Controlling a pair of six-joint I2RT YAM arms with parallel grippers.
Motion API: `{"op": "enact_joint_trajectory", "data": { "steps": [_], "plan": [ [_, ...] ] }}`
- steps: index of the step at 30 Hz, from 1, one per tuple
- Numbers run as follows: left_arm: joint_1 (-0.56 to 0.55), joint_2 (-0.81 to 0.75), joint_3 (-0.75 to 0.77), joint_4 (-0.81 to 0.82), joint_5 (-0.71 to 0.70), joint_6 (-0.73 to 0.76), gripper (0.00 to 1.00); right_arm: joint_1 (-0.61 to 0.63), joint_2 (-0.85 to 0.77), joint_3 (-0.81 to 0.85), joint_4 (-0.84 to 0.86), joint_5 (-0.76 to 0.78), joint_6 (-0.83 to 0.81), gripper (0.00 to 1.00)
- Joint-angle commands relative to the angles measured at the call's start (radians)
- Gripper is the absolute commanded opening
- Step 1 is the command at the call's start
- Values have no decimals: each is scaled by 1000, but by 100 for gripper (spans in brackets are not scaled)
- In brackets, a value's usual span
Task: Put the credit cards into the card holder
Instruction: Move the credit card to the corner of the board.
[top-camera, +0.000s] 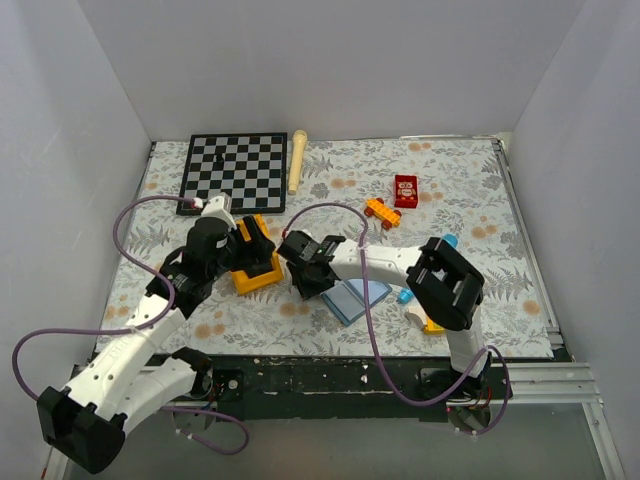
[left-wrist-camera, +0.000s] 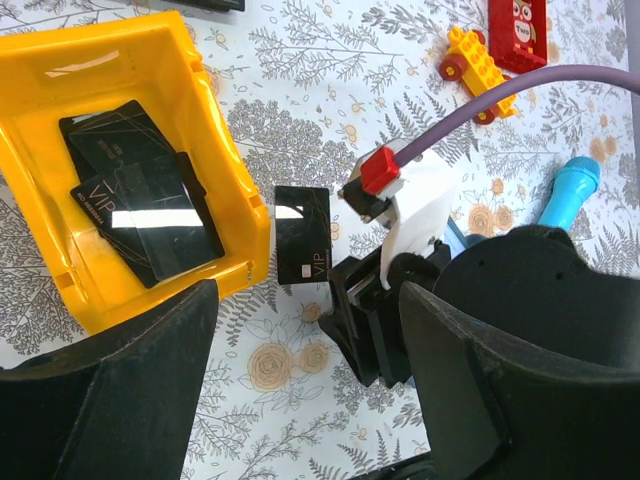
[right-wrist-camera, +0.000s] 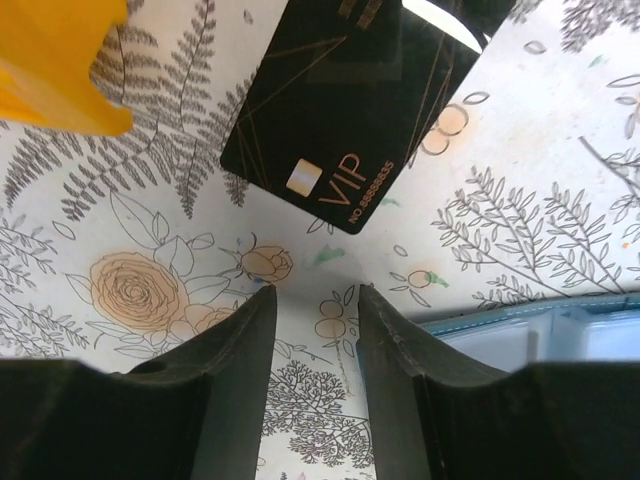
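Black, glossy and thin, one rectangular plastic credit card (left-wrist-camera: 303, 233) lies flat on the floral tablecloth (left-wrist-camera: 300, 60), just beside the open yellow plastic bin (left-wrist-camera: 40, 200) on the side nearer the right arm. More black credit cards (left-wrist-camera: 145, 195) lie overlapped inside the bin. At least two show, and the exact number is hard to read. The flat slate-blue card holder (top-camera: 352, 298) rests beyond the loose card from the bin, partly under the right arm. The right gripper (right-wrist-camera: 313, 300) hangs low just short of the loose card, fingers parted with only cloth between them, grasping nothing. The left gripper (top-camera: 252, 248) hovers over the bin, spread wide and empty

The risk, as I judge it: a card this flat offers the fingers no edge, so a closing pinch could skate it along the cloth into the bin wall, or the arm could nudge the holder. Count: one loose card, one bin, one holder, two grippers, both empty
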Motion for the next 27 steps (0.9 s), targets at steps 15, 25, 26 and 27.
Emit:
{"op": "enact_joint_trajectory", "data": {
  "steps": [15, 25, 26, 27],
  "plan": [
    [226, -134, -3, -36, 51, -49, 75, -141, 177, 396, -66, 52, 1, 53],
    [243, -134, 0, -40, 65, -20, 75, -143, 253, 382, -63, 78, -3, 52],
    [241, -134, 0, -37, 67, -20, 74, -143, 248, 364, -63, 74, -2, 51],
    [241, -134, -3, -35, 68, -18, 74, -143, 242, 349, -63, 65, 0, 51]
  ]
}}
